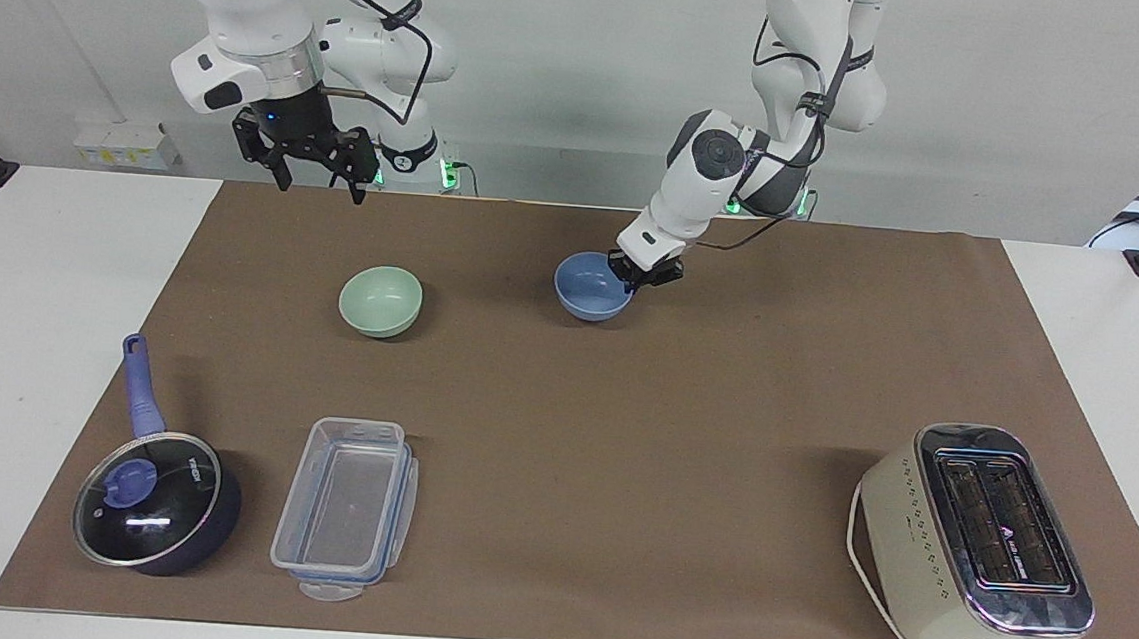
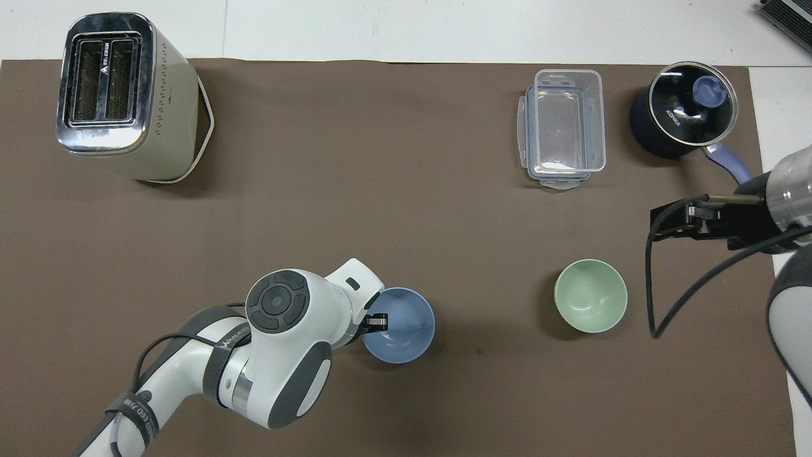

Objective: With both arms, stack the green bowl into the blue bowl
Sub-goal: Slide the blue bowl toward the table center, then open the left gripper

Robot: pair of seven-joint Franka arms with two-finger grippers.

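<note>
The blue bowl is upright near the middle of the brown mat. My left gripper is shut on its rim, on the side toward the left arm's end. The green bowl stands alone on the mat toward the right arm's end, at about the same distance from the robots. My right gripper hangs open and empty in the air above the mat's edge by the right arm's base, apart from the green bowl.
A cream toaster stands far from the robots at the left arm's end. A clear plastic container and a dark blue lidded saucepan stand far from the robots at the right arm's end.
</note>
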